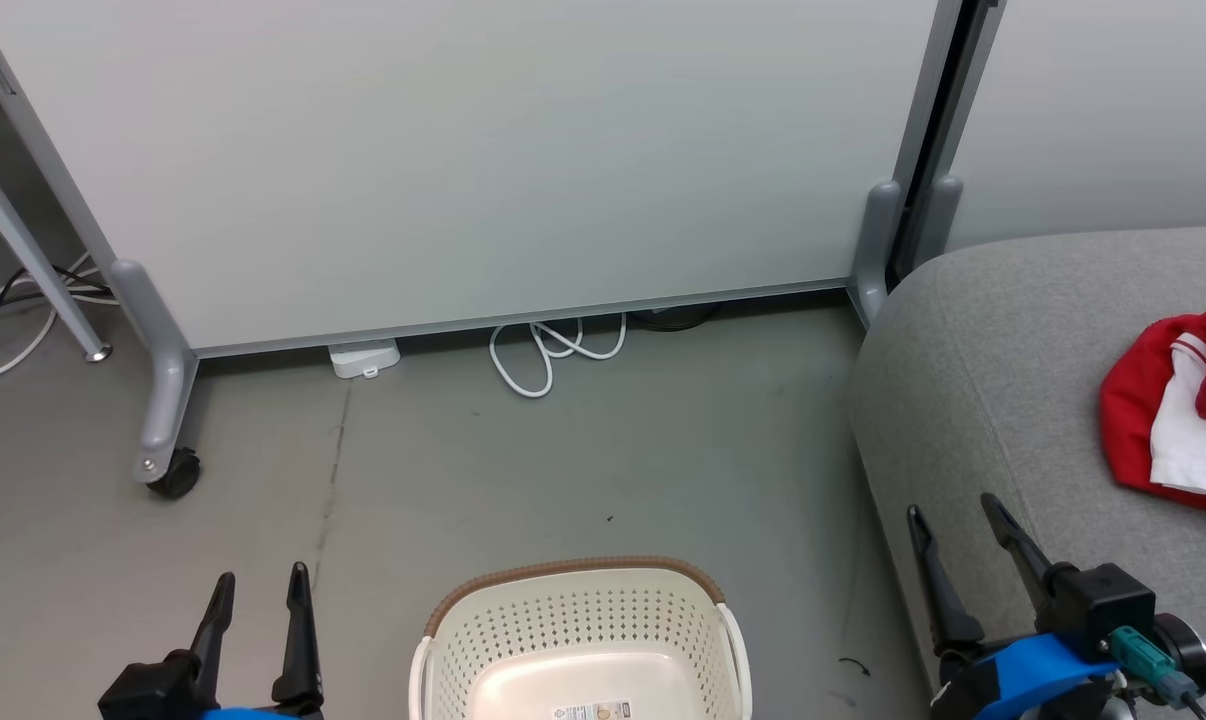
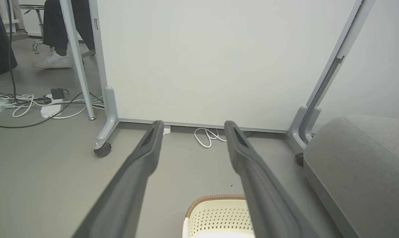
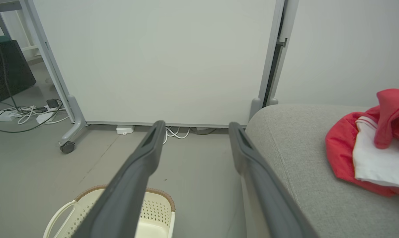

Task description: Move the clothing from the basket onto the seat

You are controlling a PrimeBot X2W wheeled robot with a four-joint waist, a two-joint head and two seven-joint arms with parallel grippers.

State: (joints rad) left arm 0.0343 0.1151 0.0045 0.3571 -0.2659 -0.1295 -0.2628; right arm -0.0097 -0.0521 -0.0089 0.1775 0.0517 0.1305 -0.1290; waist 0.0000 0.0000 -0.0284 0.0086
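The left gripper (image 1: 263,575) is seen nearest, at the near left, with its two dark fingers spread wide and nothing held between them. The right gripper (image 1: 951,506) is positioned at the near right (just beside the near edge of the seat (image 1: 983,380)); its fingers are likewise spread fully apart and nothing is gripped. The basket (image 1: 573,572) is set upright on the grey floor (image 1: 563,460) between the two grippers, with its pale bottom and a small label exposed. The clothing (image 1: 1153,410) is laid bunched on the seat at the right, well apart from the basket, with white lining turned outward. A wheeled partition panel (image 1: 483,150) is stood at the far side, and a white cable (image 1: 548,355) is looped at its foot.
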